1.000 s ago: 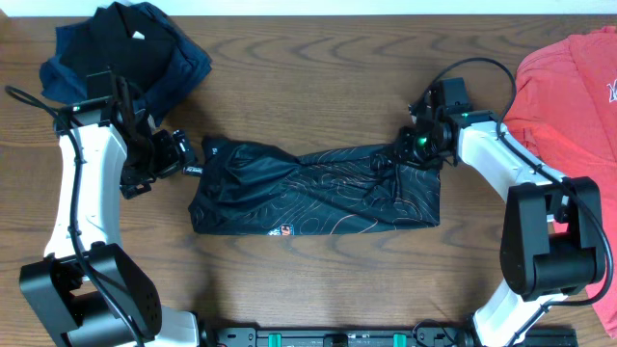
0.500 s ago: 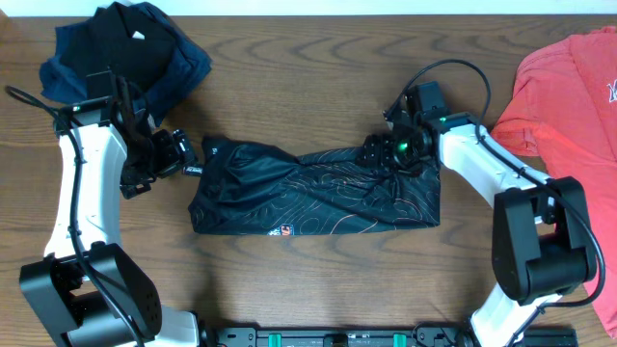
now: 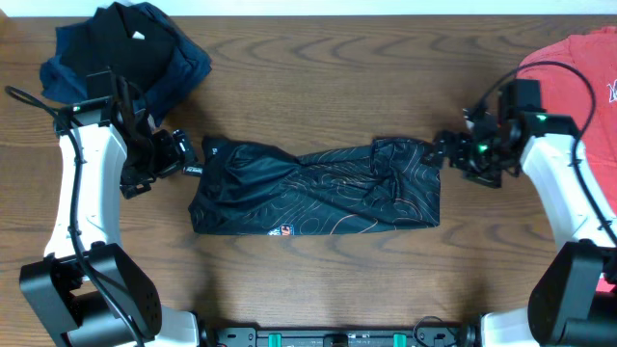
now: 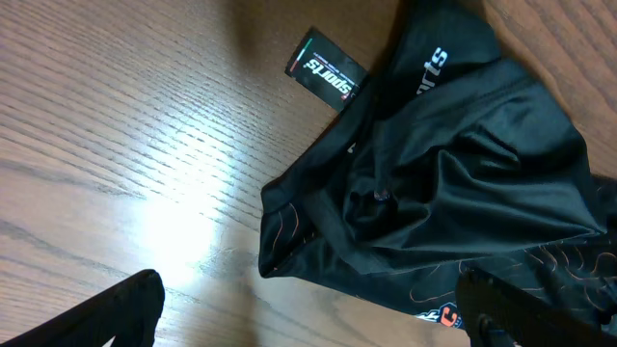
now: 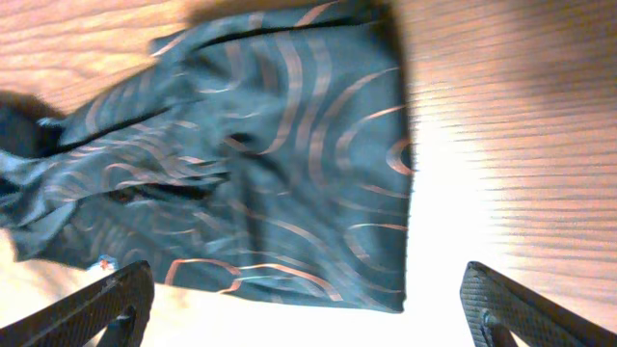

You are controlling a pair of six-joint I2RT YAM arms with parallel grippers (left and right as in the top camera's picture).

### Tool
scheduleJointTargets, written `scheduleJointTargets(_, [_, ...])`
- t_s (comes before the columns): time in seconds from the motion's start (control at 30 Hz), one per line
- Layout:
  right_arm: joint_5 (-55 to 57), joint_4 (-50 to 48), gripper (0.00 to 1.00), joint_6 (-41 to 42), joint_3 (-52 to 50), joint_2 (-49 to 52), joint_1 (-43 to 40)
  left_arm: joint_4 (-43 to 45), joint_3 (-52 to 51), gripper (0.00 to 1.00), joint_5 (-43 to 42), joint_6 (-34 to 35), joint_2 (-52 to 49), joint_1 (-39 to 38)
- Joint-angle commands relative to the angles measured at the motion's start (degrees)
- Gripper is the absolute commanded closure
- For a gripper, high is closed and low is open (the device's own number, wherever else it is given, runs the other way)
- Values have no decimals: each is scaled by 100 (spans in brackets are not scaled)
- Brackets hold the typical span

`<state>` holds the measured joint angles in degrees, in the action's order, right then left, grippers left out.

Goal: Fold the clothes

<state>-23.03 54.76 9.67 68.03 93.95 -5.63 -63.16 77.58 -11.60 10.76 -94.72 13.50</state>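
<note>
Pulled back since a second ago: the right gripper (image 3: 445, 154), then pressed into the far right corner of the jersey (image 3: 318, 188), now just beside its right end over bare wood. Jaws gone from partly closed to wide apart, nothing between them. No change at the left gripper (image 3: 193, 162).

Nearest the robot's base: the long near edge of the jersey, with a small orange and white logo (image 3: 282, 231) on it. Shiny black cloth with thin orange-red contour lines, stretched as a band from left to right across the middle of the wooden table (image 3: 318, 77). Wrinkles gathered toward the right half.

A little farther, level with the far edge: the left gripper just beside the left end, jaws wide apart and empty. In the left wrist view, crumpled cloth (image 4: 463, 183) at that end and a black label (image 4: 326, 69) reading "sports" flat on the wood. In the right wrist view, the right end (image 5: 270, 164) lying flat, its edge straight, bright wood beyond.

Farthest: a heap of black and navy clothes (image 3: 125, 48) at the far left corner. A coral-red T-shirt (image 3: 569, 67) at the far right, cut off by the frame.
</note>
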Motion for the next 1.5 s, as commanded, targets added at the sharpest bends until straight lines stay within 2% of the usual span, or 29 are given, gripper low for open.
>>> scheduleJointTargets(0.0, [72, -24, 1, -468, -184, 201, -195, -26, -57, 2, 52, 72, 0, 31])
scheduleJointTargets(0.43, [-645, -929, 2, -658, -848, 1215, -125, -44, -87, 2, 52, 72, 0, 31])
scheduleJointTargets(0.73, [-896, -1298, 5, -546, -1093, 1257, 184, -42, -87, 2, 52, 72, 0, 31])
scheduleJointTargets(0.8, [-894, -1419, 9, -450, -1152, 1257, 319, -44, -87, 2, 52, 72, -2, 31])
scheduleJointTargets(0.83, [-890, -1469, 16, -415, -1176, 1257, 387, -44, -87, 2, 52, 72, 0, 31])
scheduleJointTargets(0.9, [-872, -1558, 37, -348, -1215, 1257, 518, -44, -87, 2, 52, 72, 0, 31])
scheduleJointTargets(1.0, [-726, -1585, 60, -151, -1224, 1257, 616, -44, -87, 2, 52, 72, 0, 31])
scheduleJointTargets(1.07, [-693, -1600, 80, -136, -1224, 1257, 636, -44, -87, 2, 52, 72, 0, 31])
scheduleJointTargets(1.13, [-643, -1591, 96, -129, -1224, 1257, 632, -44, -87, 2, 52, 72, -2, 31])
scheduleJointTargets(1.27, [-162, -1401, 99, 85, -1176, 1244, 570, -44, -87, 2, 52, 72, 0, 31])
scheduleJointTargets(1.47, [691, -535, 99, 101, -767, 1088, 249, -42, -87, 2, 52, 72, 0, 31])
